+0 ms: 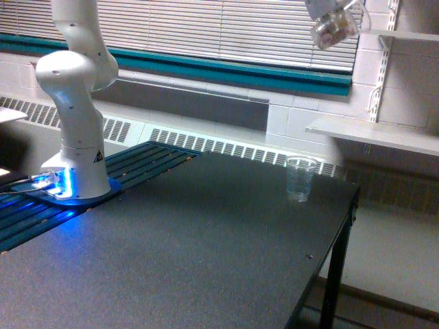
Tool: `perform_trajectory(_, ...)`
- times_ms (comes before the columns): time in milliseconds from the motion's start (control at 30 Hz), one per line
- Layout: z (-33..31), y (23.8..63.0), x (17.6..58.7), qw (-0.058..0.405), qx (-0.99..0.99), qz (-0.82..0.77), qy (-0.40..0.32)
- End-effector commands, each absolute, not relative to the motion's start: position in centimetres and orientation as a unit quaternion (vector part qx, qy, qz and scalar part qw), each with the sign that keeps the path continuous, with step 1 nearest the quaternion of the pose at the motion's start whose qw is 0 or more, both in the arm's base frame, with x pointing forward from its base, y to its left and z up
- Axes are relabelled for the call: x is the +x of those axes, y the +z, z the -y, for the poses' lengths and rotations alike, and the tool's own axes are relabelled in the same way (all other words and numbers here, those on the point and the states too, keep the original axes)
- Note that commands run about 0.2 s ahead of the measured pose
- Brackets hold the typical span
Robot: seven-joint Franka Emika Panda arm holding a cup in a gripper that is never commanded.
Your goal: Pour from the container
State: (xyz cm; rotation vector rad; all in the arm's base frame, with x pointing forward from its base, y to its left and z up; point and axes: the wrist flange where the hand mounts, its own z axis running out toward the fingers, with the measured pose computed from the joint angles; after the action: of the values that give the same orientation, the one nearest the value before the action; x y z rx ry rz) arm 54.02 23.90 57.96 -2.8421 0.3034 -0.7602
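Observation:
High in the exterior view, near the top edge, the container hangs tilted in the air: a small clear cup with pinkish-brown bits showing through its wall and a handle toward the exterior view's right. My gripper is shut on it from above and is mostly cut off by the frame. Far below, a taller clear tapered cup stands upright on the dark table, near its far right corner. The container is well above that cup and slightly to the exterior view's right of it.
The arm's white base stands at the left on a blue-lit mount beside a dark slatted rack. White wall shelves jut out at the right. The table's right edge drops off just past the tapered cup.

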Motion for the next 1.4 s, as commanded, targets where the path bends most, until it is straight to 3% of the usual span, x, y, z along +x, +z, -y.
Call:
perform_trajectory(33, -23.7, 57.0, 53.7, 0.085, -0.960, -0.093, -0.250)
perform_trajectory(767, -23.5, 48.8, 50.7, 0.069, -0.968, -0.070, -0.233)
perform_trajectory(1400, -23.7, 42.4, 45.7, 0.074, -0.980, -0.028, -0.184)
